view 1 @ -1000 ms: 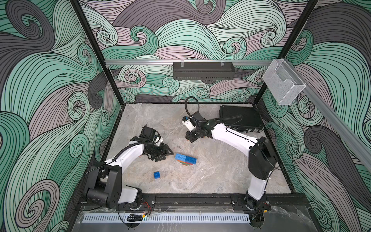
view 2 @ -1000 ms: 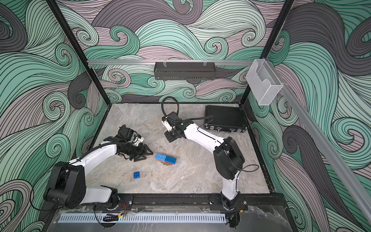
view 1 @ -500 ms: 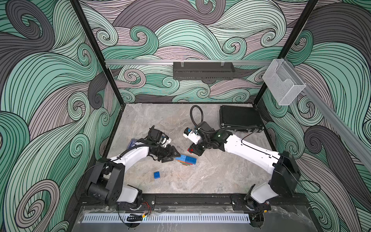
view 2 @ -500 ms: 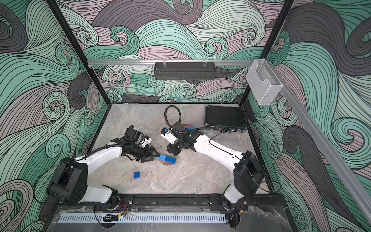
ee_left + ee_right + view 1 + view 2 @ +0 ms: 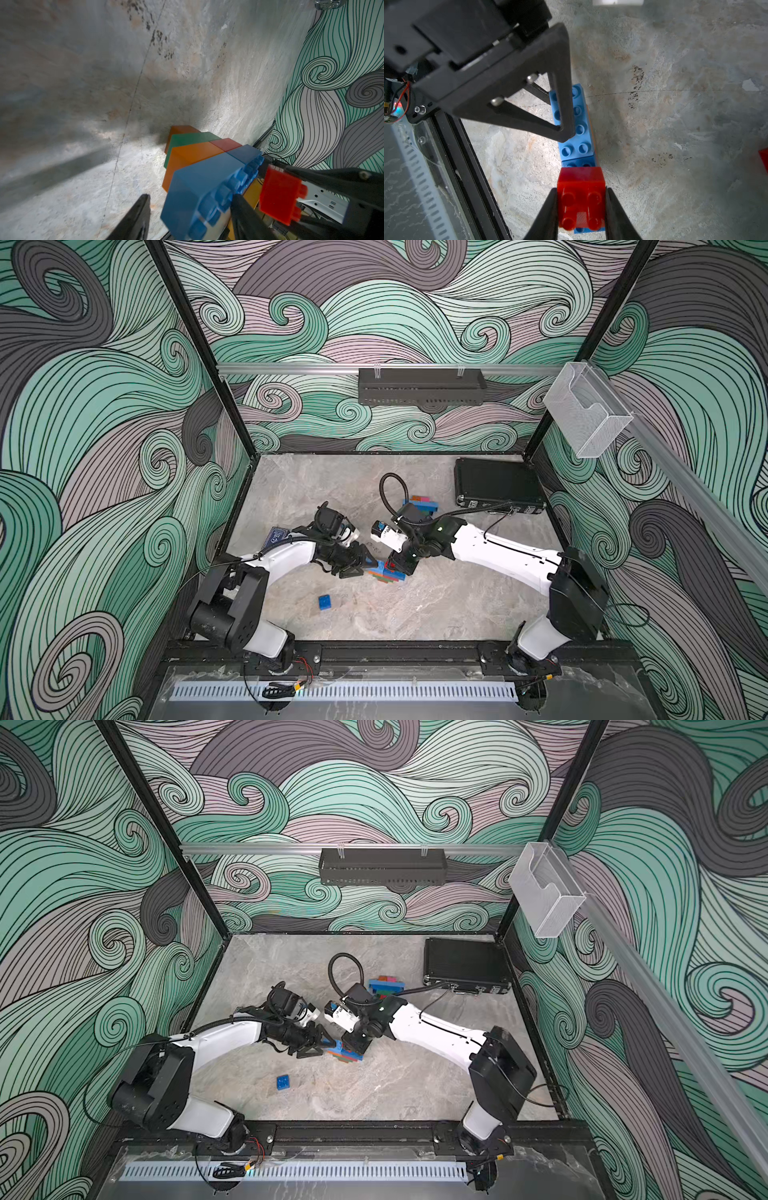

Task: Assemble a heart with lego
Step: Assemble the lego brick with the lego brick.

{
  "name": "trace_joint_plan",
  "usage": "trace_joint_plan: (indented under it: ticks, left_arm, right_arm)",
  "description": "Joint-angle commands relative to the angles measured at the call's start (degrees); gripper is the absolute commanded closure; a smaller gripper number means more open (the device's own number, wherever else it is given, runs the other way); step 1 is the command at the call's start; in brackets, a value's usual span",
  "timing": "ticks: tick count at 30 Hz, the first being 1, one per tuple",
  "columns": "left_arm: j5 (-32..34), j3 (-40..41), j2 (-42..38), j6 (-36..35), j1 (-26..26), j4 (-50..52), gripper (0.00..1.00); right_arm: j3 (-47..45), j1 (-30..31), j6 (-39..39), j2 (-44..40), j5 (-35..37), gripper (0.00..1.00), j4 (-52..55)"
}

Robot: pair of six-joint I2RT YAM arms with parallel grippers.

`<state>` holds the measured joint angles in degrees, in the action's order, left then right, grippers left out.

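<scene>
Centrally, right claw pinching red brick, walls distant

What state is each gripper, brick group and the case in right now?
right gripper: shut on red brick, held just off the stack's studs, not seated.
left gripper: open, jaws either side of the stack's end.
stack: on the table, blue on top, orange, green and red beneath.
loose blue brick: studs up, lying alone.
far brick cluster: joined, partly hidden.
black case: shut, lying flat.
</scene>
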<state>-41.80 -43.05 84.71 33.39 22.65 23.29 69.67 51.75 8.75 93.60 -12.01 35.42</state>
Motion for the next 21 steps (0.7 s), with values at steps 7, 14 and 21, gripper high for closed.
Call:
trace_joint_plan:
  ticks: [7,14,21]
  left_arm:
    - [1.5,-0.6,1.4,0.0,0.5,0.3,0.42]
    - [1.7,-0.6,1.6,0.2,0.5,0.1,0.43]
    - [2.1,-0.2,1.6,0.3,0.6,0.3,0.44]
  right_arm:
    - [0.4,1.2,1.5,1.5,3.5,0.68,0.7]
    - [0.2,1.9,2.3,2.9,5.0,0.68,0.9]
    - [0.3,2.8,2.8,4.8,5.2,0.69,1.9]
